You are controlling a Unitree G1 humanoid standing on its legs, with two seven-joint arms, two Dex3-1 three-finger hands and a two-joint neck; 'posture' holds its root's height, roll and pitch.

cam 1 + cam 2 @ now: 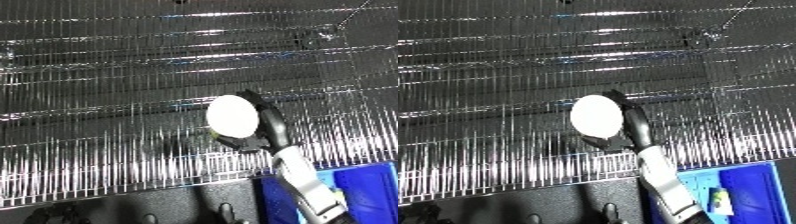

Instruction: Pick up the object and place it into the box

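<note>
a wire rack (107,100) of shiny metal bars fills nearly all of both views, its rows of thin rods running across and catching bright glints; its front edge crosses the lower part of the views, with a dark area below it. it is this rack, not a table, that carries the work.

at the lower right corner, just below the rack's front edge, sits the blue bin (753,190). only part of it shows, and something small and pale lies inside it in the right eye view; what that is cannot be told.

the right forearm rises from the lower right, passing close by the bin's left side, and ends in the right robot hand (271,127) over the front half of the rack, right of its middle. its black fingers are curled round the white object (233,116), a smooth rounded oval thing, so the hand has hold of it. whether the object is clear of the rods or touching them cannot be told.

the left robot hand shows at the lower left corner of both views.

as a judgement, the grasp looks made; carrying the object back to the bin and releasing it there remains.
</note>
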